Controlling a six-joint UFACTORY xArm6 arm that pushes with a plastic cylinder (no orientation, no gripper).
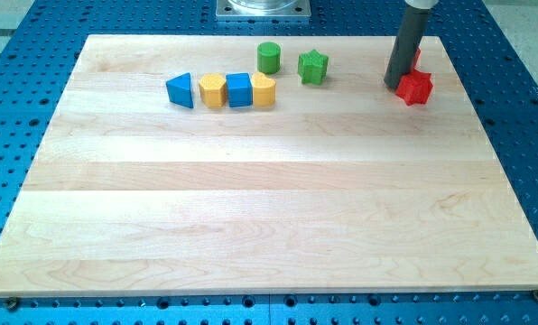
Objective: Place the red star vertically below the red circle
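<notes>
The red star [415, 88] lies near the top right of the wooden board [269, 226]. The red circle [417, 56] sits just above it, mostly hidden behind the dark rod; only a red sliver shows at the rod's right edge. My tip [394, 85] rests on the board just left of the red star, touching or almost touching it, and below-left of the red circle.
A green cylinder [268, 58] and a green star [312, 66] stand at top centre. Left of them is a row: blue triangle [180, 90], yellow hexagon [213, 90], blue square [239, 89], yellow heart [264, 90]. The board's right edge is close to the red star.
</notes>
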